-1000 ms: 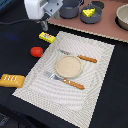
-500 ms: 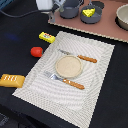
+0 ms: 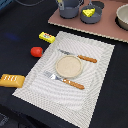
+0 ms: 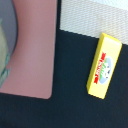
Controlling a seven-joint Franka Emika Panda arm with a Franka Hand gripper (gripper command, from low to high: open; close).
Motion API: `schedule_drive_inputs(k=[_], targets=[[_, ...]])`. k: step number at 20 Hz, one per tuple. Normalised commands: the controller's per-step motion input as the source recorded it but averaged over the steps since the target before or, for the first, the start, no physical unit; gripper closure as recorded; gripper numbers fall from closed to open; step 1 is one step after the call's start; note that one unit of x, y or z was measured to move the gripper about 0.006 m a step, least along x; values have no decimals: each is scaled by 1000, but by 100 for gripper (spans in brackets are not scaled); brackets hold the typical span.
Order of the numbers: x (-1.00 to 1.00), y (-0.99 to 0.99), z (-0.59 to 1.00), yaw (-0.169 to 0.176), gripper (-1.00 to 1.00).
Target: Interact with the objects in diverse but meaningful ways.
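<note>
dark table (image 3: 20, 20); yellow packet (image 3: 47, 37) just beside the placemat (image 3: 95, 80) corner; jaws unseen, cannot tell.

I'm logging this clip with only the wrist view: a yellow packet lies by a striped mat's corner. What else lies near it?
Observer: A red tomato lies on the dark table, apart from the yellow packet and off the mat.
Operator: Anything on the mat?
Observer: A round plate sits in the middle, between a knife and a fork.
Operator: And on the pink board?
Observer: A cheese wedge sits in a grey pot on the pink board.
</note>
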Motion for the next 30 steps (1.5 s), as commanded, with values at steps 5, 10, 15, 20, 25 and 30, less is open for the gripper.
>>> schedule_drive_inputs(k=[5, 10, 15, 20, 25, 30], targets=[[187, 438, 115, -31, -100], [209, 261, 7, -60, -100], [198, 192, -35, -80, -100], [217, 225, -85, -67, -100], [223, 243, -139, -60, -100], [258, 256, -175, -49, -100]])
